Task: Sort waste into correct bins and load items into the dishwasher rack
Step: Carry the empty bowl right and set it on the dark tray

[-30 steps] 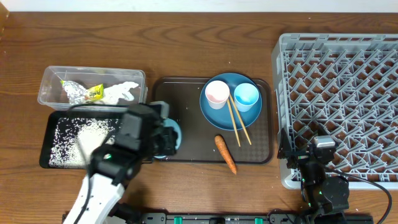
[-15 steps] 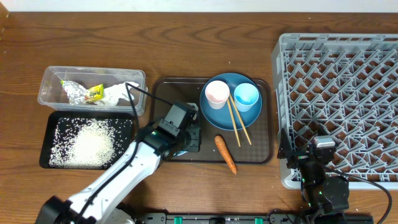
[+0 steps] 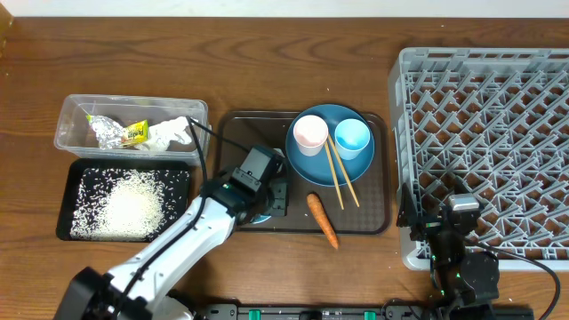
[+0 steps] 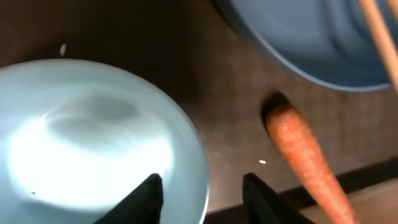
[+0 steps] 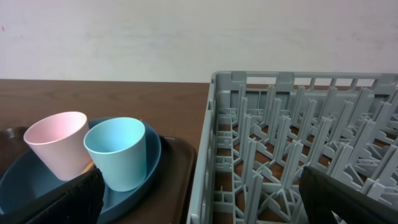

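Observation:
My left gripper point(image 3: 271, 197) hangs low over the brown serving tray point(image 3: 267, 133), its jaws apart. They straddle the rim of the white bowl with the light-blue outside point(image 4: 93, 143), one finger point(image 4: 146, 199) over the inside and the other on the tray side. The bowl stands upright and looks empty. The carrot point(image 4: 305, 155) lies just right of it point(image 3: 323, 220). The blue plate point(image 3: 331, 160) carries the pink cup point(image 3: 310, 133), the light blue cup point(image 3: 352, 137) and the chopsticks point(image 3: 338, 173). My right gripper point(image 5: 202, 196) stands wide open and empty beside the dishwasher rack point(image 3: 489, 133).
The clear tub point(image 3: 71, 111) at the left holds the foil wrapper point(image 3: 111, 132) and the white tissue point(image 3: 169, 133). In front of it the black tray point(image 3: 67, 200) holds a heap of rice point(image 3: 124, 200). The rack's corner point(image 5: 214, 81) rises close to my right gripper.
My left arm came down and slightly right over the brown tray with the bowl. The bowl now stands on the tray and the jaws have parted from its rim. The right arm stayed still.

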Controlling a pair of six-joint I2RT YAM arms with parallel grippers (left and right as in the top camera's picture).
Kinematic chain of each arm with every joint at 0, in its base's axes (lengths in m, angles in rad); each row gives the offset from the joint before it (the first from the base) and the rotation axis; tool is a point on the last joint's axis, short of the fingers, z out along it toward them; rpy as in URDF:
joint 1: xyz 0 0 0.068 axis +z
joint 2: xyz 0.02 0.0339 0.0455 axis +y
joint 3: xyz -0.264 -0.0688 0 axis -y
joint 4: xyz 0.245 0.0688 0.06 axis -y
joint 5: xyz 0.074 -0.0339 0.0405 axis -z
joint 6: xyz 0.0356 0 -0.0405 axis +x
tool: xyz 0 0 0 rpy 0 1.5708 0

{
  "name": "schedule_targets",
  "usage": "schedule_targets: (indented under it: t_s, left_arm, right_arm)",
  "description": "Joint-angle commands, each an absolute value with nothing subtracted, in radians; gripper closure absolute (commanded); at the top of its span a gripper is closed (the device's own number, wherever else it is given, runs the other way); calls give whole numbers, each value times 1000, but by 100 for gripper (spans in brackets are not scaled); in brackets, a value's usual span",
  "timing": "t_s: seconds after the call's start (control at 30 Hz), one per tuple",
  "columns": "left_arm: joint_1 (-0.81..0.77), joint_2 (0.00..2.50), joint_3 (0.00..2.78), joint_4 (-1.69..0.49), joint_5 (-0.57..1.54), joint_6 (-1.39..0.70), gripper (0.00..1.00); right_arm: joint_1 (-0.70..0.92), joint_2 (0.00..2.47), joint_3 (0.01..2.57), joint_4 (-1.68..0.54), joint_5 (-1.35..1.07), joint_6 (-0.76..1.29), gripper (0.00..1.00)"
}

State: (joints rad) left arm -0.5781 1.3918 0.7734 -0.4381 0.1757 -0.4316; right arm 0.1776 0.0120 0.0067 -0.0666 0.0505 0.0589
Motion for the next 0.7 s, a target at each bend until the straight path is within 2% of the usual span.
schedule_targets:
  t_s: [0.0,0.1,0.13,0.2,0.27,0.3,0.5,0.6,0.67]
  left_arm:
    - [-579,1308,818,-437,163,-454,50]
    - [-582,1232,818,-446,165,-535,46]
    - [-588,1208,818,-450,176,-556,41]
    - [-607,1174,818,-446,224,-563,28]
    - [-631,1152,818,-435,254,-562,9]
    - [-640,1147,818,-432,253,-562,4]
    - [-648,1145,818,-420,281,-569,2]
    - [-654,1150,818,-411,260,-702,1]
    - [-667,1150,818,-414,227,-780,7]
  right_arm:
    - [162,7,6,-71,48,47,1]
    - [162,7,6,-72,48,47,1]
    - [162,7,6,-71,48,47,1]
    - [162,7,6,-71,48,47,1]
    - [162,7,6,-71,48,47,1]
    - [162,7,6,-71,48,47,1]
    - [162,7,6,-71,48,47,1]
    - [162,7,6,-72,48,47,1]
    - [162,7,6,-71,48,47,1]
